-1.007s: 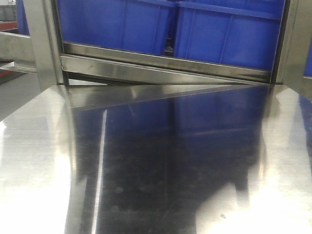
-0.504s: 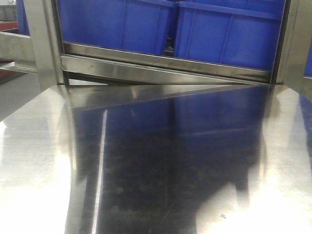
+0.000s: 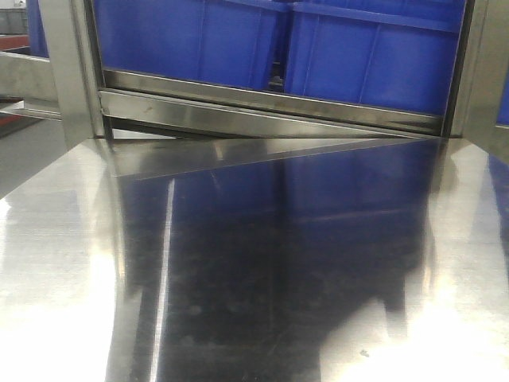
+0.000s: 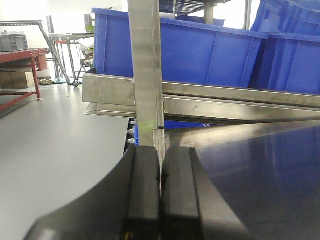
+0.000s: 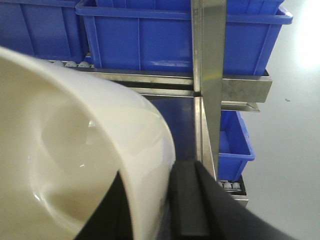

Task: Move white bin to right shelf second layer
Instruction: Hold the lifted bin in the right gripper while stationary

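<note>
Right wrist-mounted view: the right pincer [image 5: 150, 175] is clamped on the wall of the white bin [image 5: 75, 125], one dark finger inside the tub and the other outside its rim, so the bin fills the space to the pincer's left. Beyond it, blue crates [image 5: 150, 40] sit on a steel rack level [image 5: 150, 79] with small white rollers, and a steel post [image 5: 210, 60] rises just ahead. The left pincer [image 4: 160, 172] is pressed together on nothing, with the steel table [image 4: 260, 175] ahead to its right.
</note>
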